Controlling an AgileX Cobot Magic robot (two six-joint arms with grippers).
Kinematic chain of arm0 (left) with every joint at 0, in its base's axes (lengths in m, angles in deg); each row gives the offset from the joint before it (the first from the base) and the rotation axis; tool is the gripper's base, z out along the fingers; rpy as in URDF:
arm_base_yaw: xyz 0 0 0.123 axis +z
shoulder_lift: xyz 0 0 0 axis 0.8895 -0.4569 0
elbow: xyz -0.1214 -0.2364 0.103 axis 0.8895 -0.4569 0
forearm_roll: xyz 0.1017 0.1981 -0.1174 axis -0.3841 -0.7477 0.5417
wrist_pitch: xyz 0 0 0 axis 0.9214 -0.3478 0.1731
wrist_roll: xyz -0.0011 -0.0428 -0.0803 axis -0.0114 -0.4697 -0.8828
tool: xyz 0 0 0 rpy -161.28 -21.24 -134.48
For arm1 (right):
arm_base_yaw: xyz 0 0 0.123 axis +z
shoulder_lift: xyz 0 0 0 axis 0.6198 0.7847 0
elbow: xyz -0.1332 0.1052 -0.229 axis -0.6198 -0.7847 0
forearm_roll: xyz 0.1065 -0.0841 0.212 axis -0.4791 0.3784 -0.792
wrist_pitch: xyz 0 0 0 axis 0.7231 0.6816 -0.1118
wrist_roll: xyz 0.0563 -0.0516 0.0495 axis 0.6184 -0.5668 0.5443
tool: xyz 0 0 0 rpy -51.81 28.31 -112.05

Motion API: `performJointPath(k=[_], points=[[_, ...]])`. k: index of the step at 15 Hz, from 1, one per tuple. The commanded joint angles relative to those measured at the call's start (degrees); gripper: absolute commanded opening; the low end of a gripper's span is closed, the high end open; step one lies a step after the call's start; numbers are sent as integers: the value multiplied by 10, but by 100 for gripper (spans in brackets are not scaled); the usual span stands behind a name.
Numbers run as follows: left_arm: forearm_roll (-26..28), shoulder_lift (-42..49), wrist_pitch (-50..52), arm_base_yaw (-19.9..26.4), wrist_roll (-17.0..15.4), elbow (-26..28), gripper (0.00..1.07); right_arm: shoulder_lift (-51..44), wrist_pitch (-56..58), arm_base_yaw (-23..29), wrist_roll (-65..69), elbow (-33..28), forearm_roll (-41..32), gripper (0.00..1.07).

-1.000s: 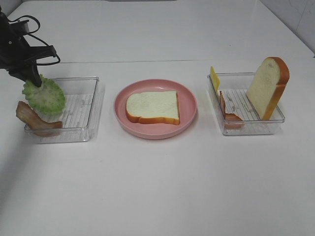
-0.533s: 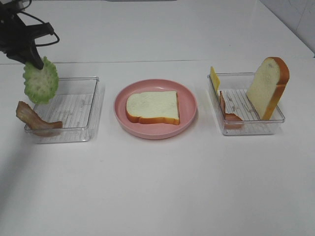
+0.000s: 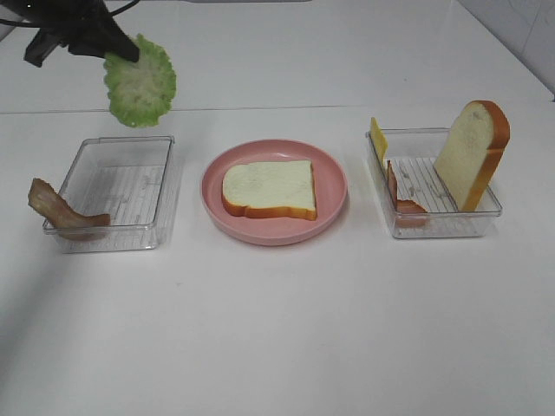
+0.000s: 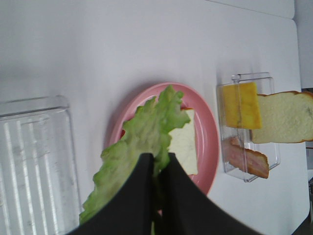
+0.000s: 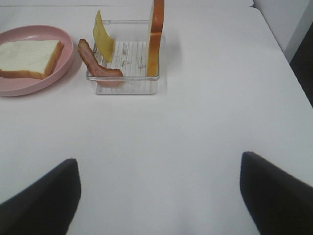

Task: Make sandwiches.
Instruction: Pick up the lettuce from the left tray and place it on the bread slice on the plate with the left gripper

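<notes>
My left gripper [image 3: 121,48] is shut on a green ruffled lettuce leaf [image 3: 140,80] and holds it in the air behind the left clear tray [image 3: 121,191]. In the left wrist view the gripper [image 4: 157,160] pinches the lettuce [image 4: 146,129] over the pink plate [image 4: 208,127]. One white bread slice [image 3: 269,189] lies flat on the pink plate [image 3: 334,186]. A bacon strip [image 3: 61,211] hangs over the left tray's left edge. The right tray [image 3: 434,227] holds an upright bread slice [image 3: 473,152], a cheese square [image 3: 379,139] and a bacon strip [image 3: 403,195]. My right gripper [image 5: 157,159] is open and empty over the bare table, in front of the right tray [image 5: 124,85].
The table [image 3: 277,329] is white, with open surface in front of the plate and trays. The right table edge [image 5: 274,34] shows in the right wrist view, beyond the right tray.
My left gripper has lifted the lettuce out of the left tray and carried it up and to the right. The right arm and the other food have not moved.
</notes>
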Motion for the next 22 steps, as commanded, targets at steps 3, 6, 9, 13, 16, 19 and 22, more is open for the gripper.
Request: performJointPath(k=[3,6,9,13,16,19,22], points=[[28,-14,73,-123,11,2,0,-7,-6,-3,-5,0,-1,83],[45,-43,107,-179,10,2,0,-7,-6,-3,-5,0,-1,83],[79,-75,121,-213,10,2,0,-7,-6,-3,-5,0,-1,83],[74,-111,129,-220,9,2,0,-7,-6,-3,-5,0,-1,83],[27,-130,144,-211,9,-1,0,-7,-6,-3,-5,0,-1,83],[-11,-131,157,-211,9,-1,0,-7,-6,-3,-5,0,-1,83],[-40,-131,183,-211,9,-1,15,-7,-6,-3,-5,0,-1,83]])
